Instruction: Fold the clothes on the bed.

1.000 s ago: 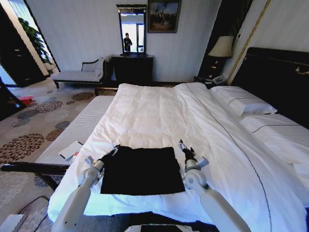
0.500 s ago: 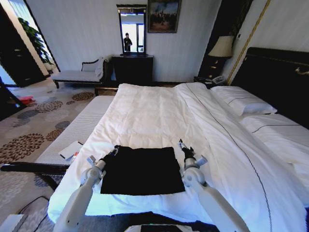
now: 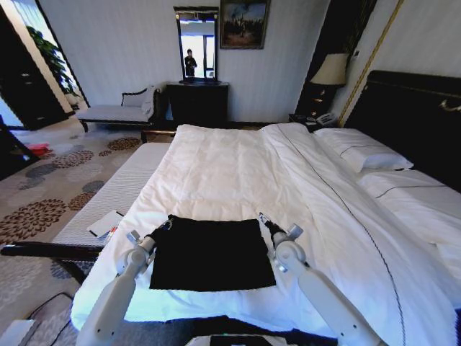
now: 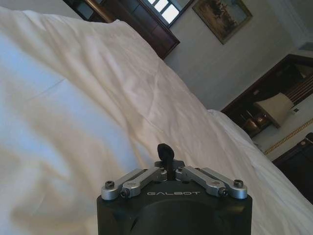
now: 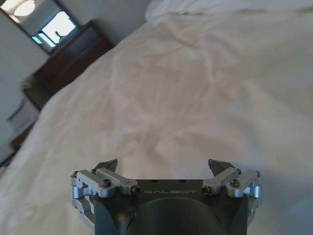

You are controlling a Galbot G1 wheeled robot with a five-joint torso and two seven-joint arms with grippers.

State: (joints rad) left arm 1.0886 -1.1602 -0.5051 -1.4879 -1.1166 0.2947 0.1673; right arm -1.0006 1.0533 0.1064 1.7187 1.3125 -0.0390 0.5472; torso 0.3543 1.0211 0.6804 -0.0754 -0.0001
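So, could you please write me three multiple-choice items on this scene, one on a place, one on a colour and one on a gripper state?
1. Where does the T-shirt lie?
A. on the near part of the bed
B. on the pillows
C. on the floor

2. What colour is the T-shirt?
A. white
B. black
C. red

3. How are the right gripper fingers?
A. shut on the T-shirt
B. shut on nothing
C. open

Answers:
1. A, it lies flat on the duvet between both grippers.
2. B, it is dark against white bedding.
3. C, the right wrist view shows the fingers spread apart.
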